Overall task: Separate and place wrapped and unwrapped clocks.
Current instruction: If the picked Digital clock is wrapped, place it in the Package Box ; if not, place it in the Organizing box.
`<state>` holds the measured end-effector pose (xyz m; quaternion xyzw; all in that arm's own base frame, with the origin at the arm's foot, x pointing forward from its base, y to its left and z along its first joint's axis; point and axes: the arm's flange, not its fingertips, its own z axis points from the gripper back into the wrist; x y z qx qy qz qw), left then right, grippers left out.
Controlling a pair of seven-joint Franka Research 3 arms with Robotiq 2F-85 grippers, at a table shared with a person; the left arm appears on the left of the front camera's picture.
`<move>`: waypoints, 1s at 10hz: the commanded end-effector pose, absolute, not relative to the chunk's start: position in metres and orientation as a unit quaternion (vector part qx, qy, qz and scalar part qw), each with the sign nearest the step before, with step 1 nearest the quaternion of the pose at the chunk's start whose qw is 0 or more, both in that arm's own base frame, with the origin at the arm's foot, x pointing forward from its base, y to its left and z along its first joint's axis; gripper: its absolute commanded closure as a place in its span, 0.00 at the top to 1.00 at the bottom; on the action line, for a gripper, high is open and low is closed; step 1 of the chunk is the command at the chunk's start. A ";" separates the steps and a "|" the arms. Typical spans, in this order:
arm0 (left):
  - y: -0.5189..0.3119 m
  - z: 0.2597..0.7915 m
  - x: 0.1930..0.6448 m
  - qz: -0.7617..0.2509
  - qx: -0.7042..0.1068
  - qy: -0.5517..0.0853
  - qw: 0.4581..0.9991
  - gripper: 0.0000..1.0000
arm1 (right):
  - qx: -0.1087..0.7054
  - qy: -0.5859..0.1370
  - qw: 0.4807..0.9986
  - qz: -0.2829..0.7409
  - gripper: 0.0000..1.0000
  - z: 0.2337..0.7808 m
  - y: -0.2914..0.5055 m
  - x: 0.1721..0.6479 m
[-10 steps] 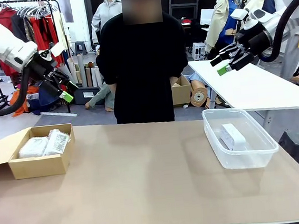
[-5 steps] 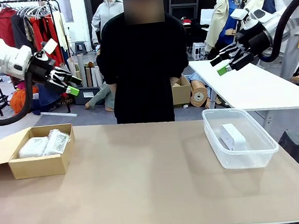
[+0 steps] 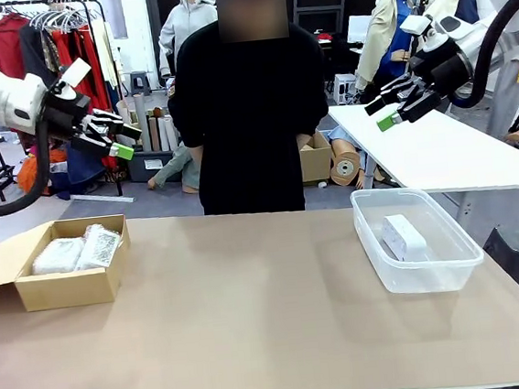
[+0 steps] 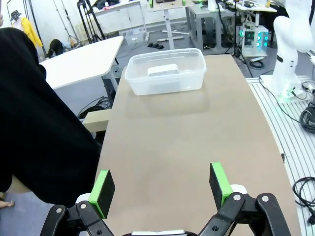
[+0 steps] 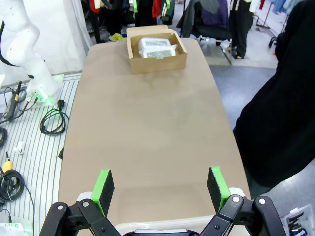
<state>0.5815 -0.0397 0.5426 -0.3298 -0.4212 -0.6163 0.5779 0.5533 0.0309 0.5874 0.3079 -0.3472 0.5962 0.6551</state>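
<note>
Both wrapped bundles (image 3: 76, 250) lie side by side in the cardboard box (image 3: 66, 287) at the left end of the worktop (image 3: 253, 315), below and just ahead of the left pincer (image 3: 116, 139), which hangs high with jaws wide and empty. The bare clock (image 3: 403, 237) lies in the clear tub (image 3: 419, 276) at the right end, long axis running away from the robot, under the right pincer (image 3: 389, 111), equally raised, open and empty. Each arm is nearer its own container; sorting looks done.
</note>
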 end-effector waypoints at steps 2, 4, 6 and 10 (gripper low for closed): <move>-0.044 0.552 0.577 -0.596 -0.319 -0.423 0.604 1.00 | 0.305 -0.351 0.651 0.600 1.00 0.588 0.031 0.552; -0.043 0.548 0.579 -0.598 -0.321 -0.420 0.603 1.00 | 0.305 -0.351 0.651 0.600 1.00 0.588 0.031 0.552; -0.041 0.553 0.581 -0.599 -0.320 -0.421 0.601 1.00 | 0.305 -0.351 0.651 0.600 1.00 0.588 0.031 0.552; -0.041 0.553 0.581 -0.599 -0.320 -0.421 0.601 1.00 | 0.305 -0.351 0.651 0.600 1.00 0.588 0.031 0.552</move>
